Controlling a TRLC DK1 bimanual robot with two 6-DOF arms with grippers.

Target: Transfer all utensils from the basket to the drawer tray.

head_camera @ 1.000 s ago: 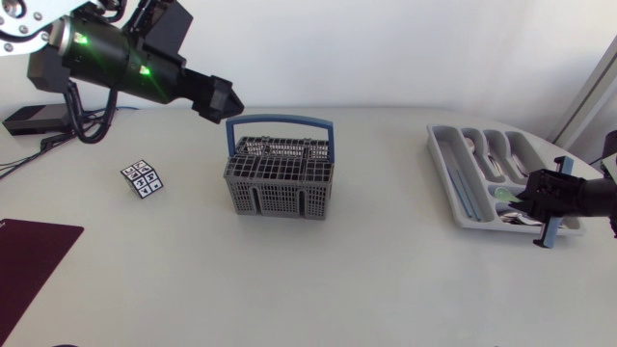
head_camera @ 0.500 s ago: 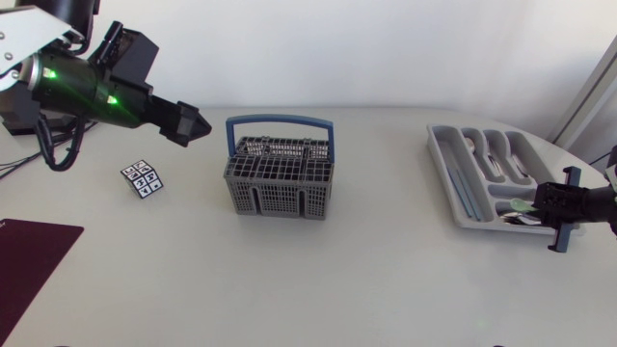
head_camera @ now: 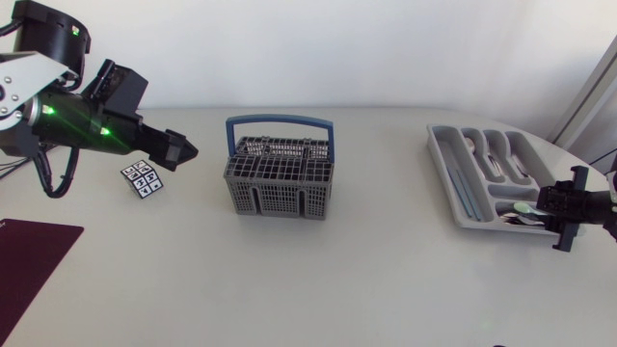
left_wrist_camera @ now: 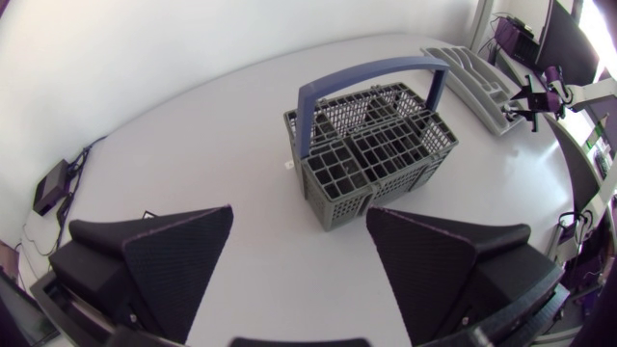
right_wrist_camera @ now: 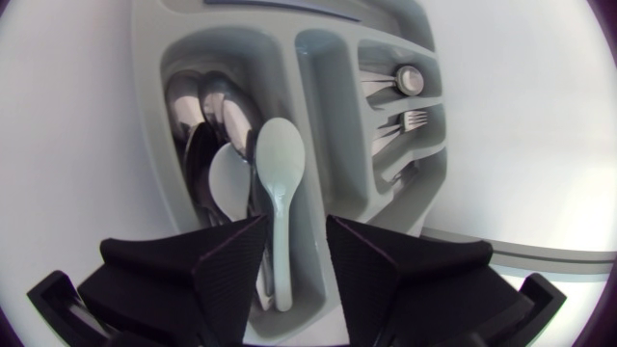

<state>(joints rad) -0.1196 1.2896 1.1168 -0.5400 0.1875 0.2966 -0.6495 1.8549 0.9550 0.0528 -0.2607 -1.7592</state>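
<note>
- Head view: left claw (head_camera: 183, 151) has drawn back from beside the handle of the basket (head_camera: 280, 193). It has dropped lower and swung off toward its own side, and now hangs above the table (head_camera: 386, 280) close to a small checkered cube (head_camera: 143, 178). It is well apart from the basket.
- Head view: right claw (head_camera: 549, 204) has slid outward, away from the drawer tray (head_camera: 436, 145). The pale spoon (head_camera: 525, 207) that was at its tips a second ago now lies in the tray's near end compartment.
- Head view: no handles stand above the basket rim. Whether anything lies low inside, cannot tell.
- Left wrist view: left claw (left_wrist_camera: 300, 209) has its fingers spread wide with nothing between them. The basket (left_wrist_camera: 371, 159) sits ahead on the table, upright, with its blue handle over the top. The compartments look dark, and no utensil can be made out.
- Right wrist view: right claw (right_wrist_camera: 296, 224) has its fingers parted. The spoon (right_wrist_camera: 280, 193) lies lengthwise in a tray (right_wrist_camera: 333, 106) compartment on top of darker spoons. Its handle end runs back between the fingers, and it looks let go, not pinched.
- Right wrist view: forks and other cutlery lie in the neighbouring slots.
- Reading: this drop-off looks finished. With both claws withdrawing and unloaded and the basket seemingly bare, my judgement is that the transfer is at or near its end.
</note>
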